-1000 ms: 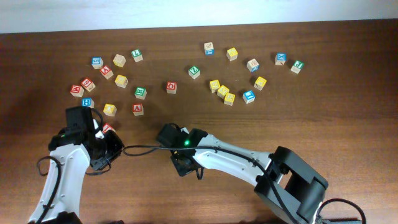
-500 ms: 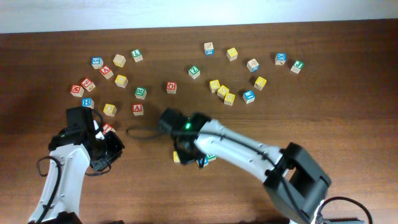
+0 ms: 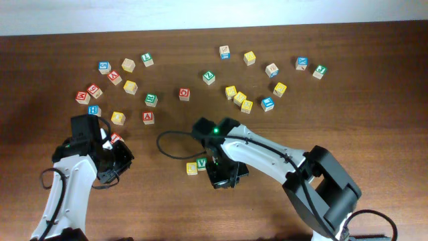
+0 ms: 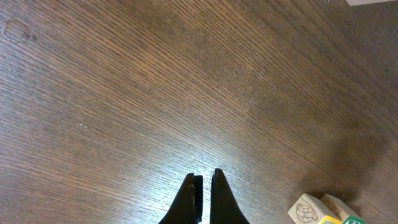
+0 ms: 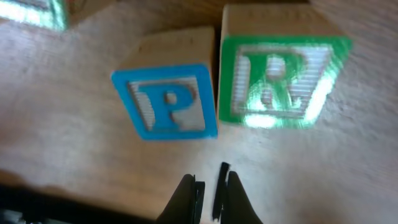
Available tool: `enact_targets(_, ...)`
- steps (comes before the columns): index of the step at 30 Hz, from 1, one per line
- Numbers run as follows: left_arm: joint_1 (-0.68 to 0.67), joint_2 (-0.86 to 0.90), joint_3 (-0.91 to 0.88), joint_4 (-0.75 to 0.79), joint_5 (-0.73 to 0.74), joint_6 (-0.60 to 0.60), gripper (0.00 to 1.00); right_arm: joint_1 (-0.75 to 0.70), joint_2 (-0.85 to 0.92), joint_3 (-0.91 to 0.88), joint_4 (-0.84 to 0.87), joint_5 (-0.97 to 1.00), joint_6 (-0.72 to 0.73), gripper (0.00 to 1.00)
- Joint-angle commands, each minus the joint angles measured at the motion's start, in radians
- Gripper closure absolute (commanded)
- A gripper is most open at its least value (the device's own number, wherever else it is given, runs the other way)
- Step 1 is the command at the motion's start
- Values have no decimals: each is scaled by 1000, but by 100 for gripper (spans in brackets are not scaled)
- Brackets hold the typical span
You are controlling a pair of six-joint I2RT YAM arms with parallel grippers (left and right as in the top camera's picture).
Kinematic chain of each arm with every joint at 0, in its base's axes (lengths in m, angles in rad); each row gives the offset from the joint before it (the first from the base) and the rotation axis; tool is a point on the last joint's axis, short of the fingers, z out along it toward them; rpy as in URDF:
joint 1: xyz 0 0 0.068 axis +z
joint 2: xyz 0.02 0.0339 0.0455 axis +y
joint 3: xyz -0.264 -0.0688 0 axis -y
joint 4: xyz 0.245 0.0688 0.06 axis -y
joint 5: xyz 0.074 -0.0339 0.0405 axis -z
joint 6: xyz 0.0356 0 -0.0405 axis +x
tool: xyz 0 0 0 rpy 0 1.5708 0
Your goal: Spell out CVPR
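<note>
**CVPR laid out, straightening pending**

The right pincer (image 5: 208, 175), shut and empty, is hovering over the P cube (image 5: 168, 102). The R cube (image 5: 277, 81) is sitting against one side of it, with the V cube (image 3: 202, 164) and C cube (image 3: 192, 168) just beyond the other side. The next move is probably squaring the tilted P cube.

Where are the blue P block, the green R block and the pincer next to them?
blue P block (image 5: 166, 101), right wrist view, middle of its letter face.
green R block (image 5: 277, 81), right wrist view, middle of its letter face.
right pincer (image 5: 209, 179), right wrist view, between its fingertips.
</note>
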Motion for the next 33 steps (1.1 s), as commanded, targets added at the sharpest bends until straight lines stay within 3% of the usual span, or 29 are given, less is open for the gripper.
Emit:
enact_targets(1,-2,-11,6,2,11,16,100,8,-8,-27,50,-5,21,96)
enact_targets(19,-2,-11,6,-7,11,16,100,25,-8,-29,156,44,204,96)
enact_targets(30,-3,-11,6,-24,42,34,100,-11,-9,18,146,51,195,96)
enact_targets(33,-27,-11,-18,-39,60,54,100,-43,-24,137,40,32,95,96)
